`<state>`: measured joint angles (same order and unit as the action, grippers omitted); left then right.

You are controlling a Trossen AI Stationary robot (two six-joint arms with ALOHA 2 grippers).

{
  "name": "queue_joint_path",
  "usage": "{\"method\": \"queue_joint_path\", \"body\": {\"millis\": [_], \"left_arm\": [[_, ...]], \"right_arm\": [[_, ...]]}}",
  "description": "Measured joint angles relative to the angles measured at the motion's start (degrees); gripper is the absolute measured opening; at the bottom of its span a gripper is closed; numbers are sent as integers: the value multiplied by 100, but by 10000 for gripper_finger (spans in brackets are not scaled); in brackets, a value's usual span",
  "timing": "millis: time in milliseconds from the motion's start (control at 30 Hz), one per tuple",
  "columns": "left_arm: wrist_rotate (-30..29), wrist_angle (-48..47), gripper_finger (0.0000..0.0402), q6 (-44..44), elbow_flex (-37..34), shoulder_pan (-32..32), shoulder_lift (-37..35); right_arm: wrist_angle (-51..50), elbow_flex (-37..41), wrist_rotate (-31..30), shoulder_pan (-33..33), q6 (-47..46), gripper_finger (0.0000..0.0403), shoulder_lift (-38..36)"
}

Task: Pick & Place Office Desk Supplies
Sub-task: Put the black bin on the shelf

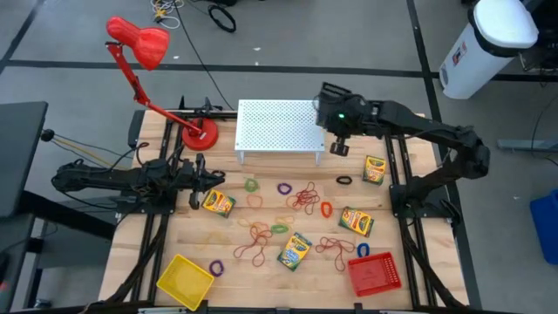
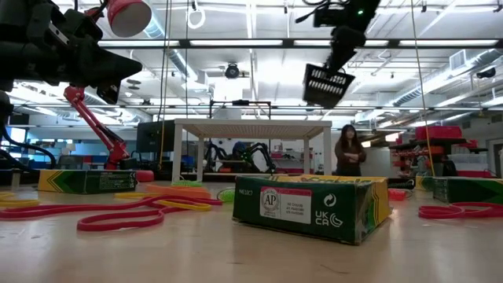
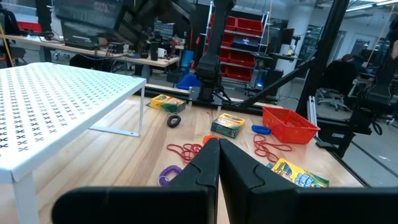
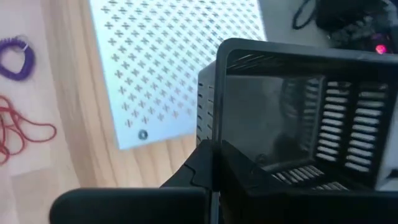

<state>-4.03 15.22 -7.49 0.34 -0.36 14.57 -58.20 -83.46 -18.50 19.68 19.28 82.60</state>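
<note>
Pale wood table (image 1: 261,253) in a lab with shelving behind. Crayon boxes (image 1: 295,250) and rubber bands (image 1: 305,198) scattered from center to 5 o'clock, "UKCA" readable on one. Right gripper (image 1: 338,145) raised at 1 o'clock, clamped on a black mesh basket (image 4: 298,118). Left gripper (image 1: 209,177) at 9 o'clock, pinched closed on nothing

Yellow-green crayon boxes (image 1: 356,221), red/orange/purple rubber bands (image 1: 305,198), white perforated rack (image 1: 279,126), red lamp (image 1: 139,42), black slotted basket (image 4: 298,118), pale wood bench (image 1: 261,262).

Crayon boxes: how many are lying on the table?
4: one by the left gripper, one at the right edge, one near the red basket, one front-centre. None seem hidden.
</note>
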Motion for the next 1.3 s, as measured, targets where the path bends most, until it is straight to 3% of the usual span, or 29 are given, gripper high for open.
{"method": "queue_joint_path", "body": {"millis": [400,900,1300], "left_arm": [[0,-4,12,-7,2,2,0],[0,-4,12,-20,0,1,2],[0,-4,12,-20,0,1,2]], "right_arm": [[-208,-786,307,33,309,12,1502],[-242,-804,515,20,133,16,1509],[-190,-797,510,22,32,47,1509]]}}
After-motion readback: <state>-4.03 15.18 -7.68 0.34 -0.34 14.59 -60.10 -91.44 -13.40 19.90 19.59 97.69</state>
